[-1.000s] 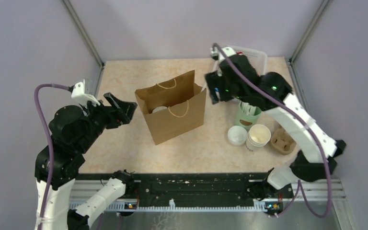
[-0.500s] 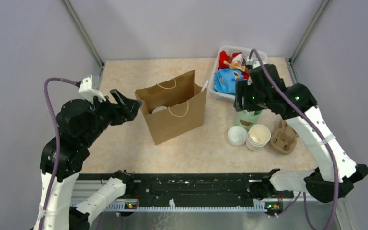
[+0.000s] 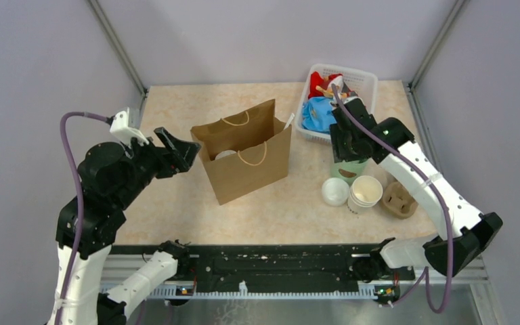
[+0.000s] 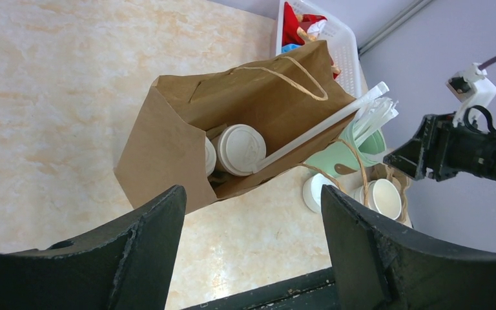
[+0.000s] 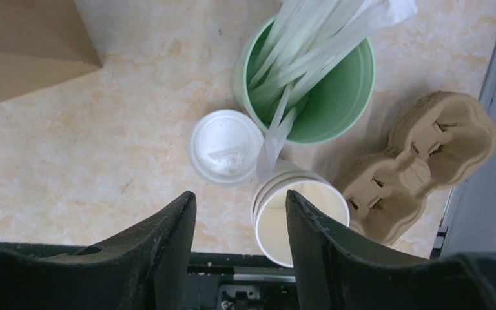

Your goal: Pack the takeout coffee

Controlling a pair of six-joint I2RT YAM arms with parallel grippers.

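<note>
Where the bag (image 3: pixel 244 152) stands, we list lidded coffee (image 4: pixel 240 150) inside.
Left end effector (image 4: pixel 250 194) open, empty; right end effector (image 5: pixel 240 197) open above straws (image 5: pixel 303 58).

No readable text, nothing legible on paper bag (image 4: pixel 165 139), takeout coffee (image 4: pixel 240 150), stacked cups (image 5: pixel 297 216).

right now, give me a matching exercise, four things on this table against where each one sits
Things:
1. lidded coffee cup
2. straws
3. loose lid
4. cup carrier

Places:
a. right of the cup stack
b. inside the brown paper bag
c. left of the cup stack
d. standing in the green cup

Pairs: 1-b, 2-d, 3-c, 4-a
</note>
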